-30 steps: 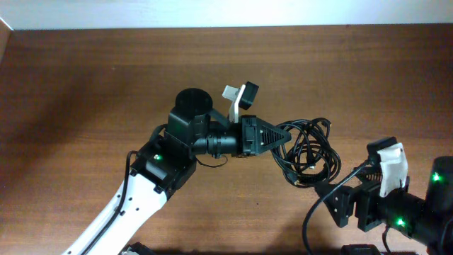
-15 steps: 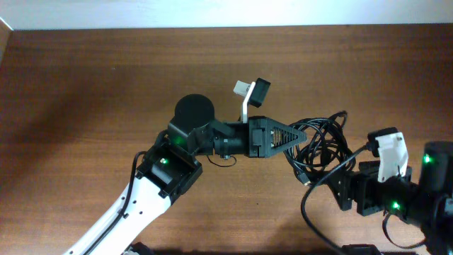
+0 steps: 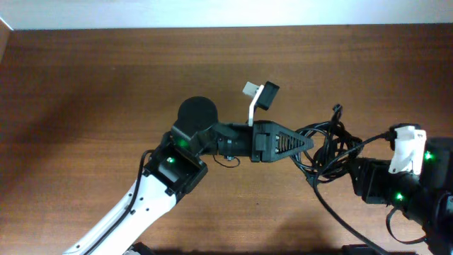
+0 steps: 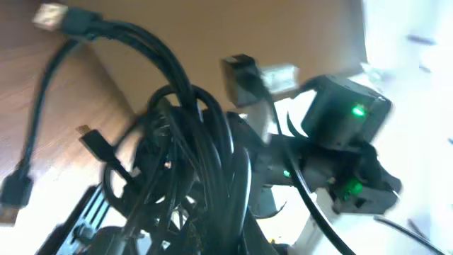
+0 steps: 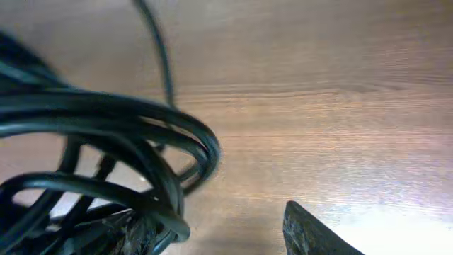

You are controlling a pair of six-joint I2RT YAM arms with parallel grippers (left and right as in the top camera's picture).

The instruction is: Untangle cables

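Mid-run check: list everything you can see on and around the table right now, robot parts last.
cables: one tangled bundle, strand count unclear, black, right of table centre between the two arms
plug ends: at least two visible, one metal-tipped, sticking out of the bundle
table: one, brown wood, fills the overhead view
wall strip: one, white, along the top edge
left arm: one, white and black, reaching in from lower left
right arm: one, black with a white part, lower right
left end effector: one, black, shut on the cables
right end effector: one, black, fingers apart at the bundle's edge
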